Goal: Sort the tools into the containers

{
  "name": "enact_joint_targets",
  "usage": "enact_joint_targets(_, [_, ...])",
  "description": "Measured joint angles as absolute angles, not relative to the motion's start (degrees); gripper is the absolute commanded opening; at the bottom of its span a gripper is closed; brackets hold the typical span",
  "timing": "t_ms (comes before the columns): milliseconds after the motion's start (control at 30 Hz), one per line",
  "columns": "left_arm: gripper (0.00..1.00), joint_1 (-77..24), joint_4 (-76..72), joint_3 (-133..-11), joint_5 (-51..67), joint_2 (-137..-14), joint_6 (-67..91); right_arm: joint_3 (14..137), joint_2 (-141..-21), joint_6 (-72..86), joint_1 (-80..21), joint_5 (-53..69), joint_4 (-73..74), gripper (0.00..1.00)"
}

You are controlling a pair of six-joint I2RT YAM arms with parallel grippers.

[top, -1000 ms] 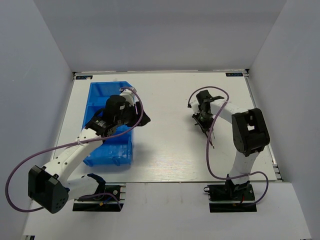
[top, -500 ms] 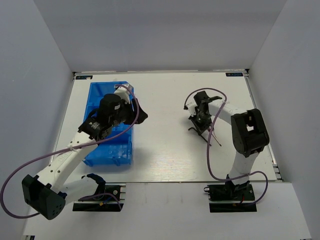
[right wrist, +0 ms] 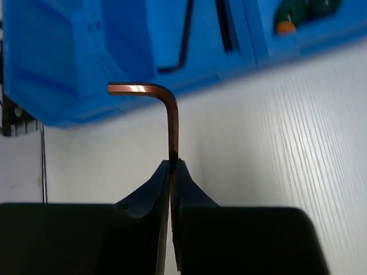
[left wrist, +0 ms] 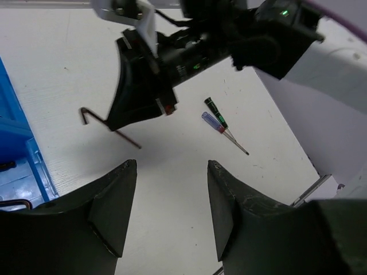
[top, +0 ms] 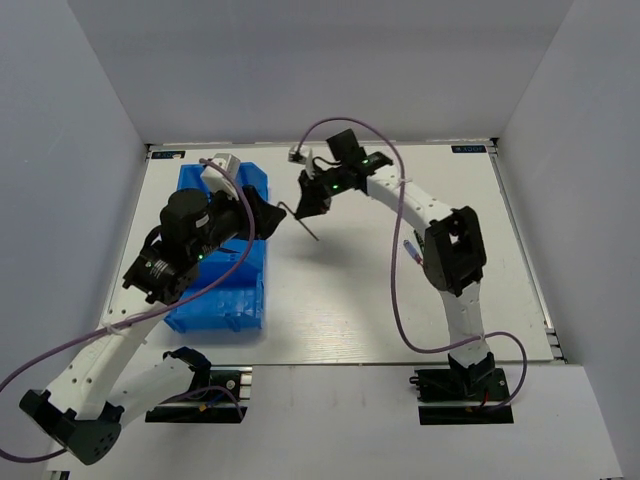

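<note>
**Hex key in the air beside the bin, two screwdrivers left to sort**

The hex key hangs above the table, just off the blue bin's side that faces the middle of the table. It is not yet over any compartment. The right claw is pinched tight partway along the key's long leg, with the short leg bent over at the end away from the fingers. The left claw hovers at that same edge of the bin, spread wide with nothing in it, facing the key.

The job looks well along but unfinished. Inside the bin lie a second hex key and, one compartment along, a green-handled screwdriver. Two thin screwdrivers, one with a blue handle, lie side by side on the table, well away from the bin. By my reading, the carried key and those two are what remains.

From above, the left arm covers much of the bin, so a full count of what is inside is not possible. A further dark stroke beside the second key may be another tool or a divider; I cannot tell.
</note>
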State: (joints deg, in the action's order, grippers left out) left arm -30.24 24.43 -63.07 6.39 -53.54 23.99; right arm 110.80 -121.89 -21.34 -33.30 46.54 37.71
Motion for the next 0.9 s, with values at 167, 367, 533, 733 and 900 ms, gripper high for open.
enact_joint_targets(167, [0.63,-30.2,26.5,-63.3,5.3,-51.7,23.6,117.6,-130.8,-6.8,-39.8,47.1,15.4,0.00])
enact_joint_targets(367, [0.63,-30.2,29.6,-64.2,4.4,-50.4,23.1,137.4,-144.9,0.8,-44.9,39.6,3.2,0.00])
enact_joint_targets(533, [0.65,-30.2,30.8,-64.4,3.7,-49.3,22.9,127.8,-142.2,2.7,-47.7,37.2,-4.1,0.29])
enact_joint_targets(733, [0.62,-30.2,31.2,-64.4,3.6,-49.3,23.0,116.6,-139.9,4.5,-48.5,37.0,-7.0,0.46])
enact_joint_targets(900, [0.14,-30.2,30.0,-64.4,5.1,-51.4,23.6,111.6,-133.0,4.6,-46.2,35.4,-5.0,0.14])
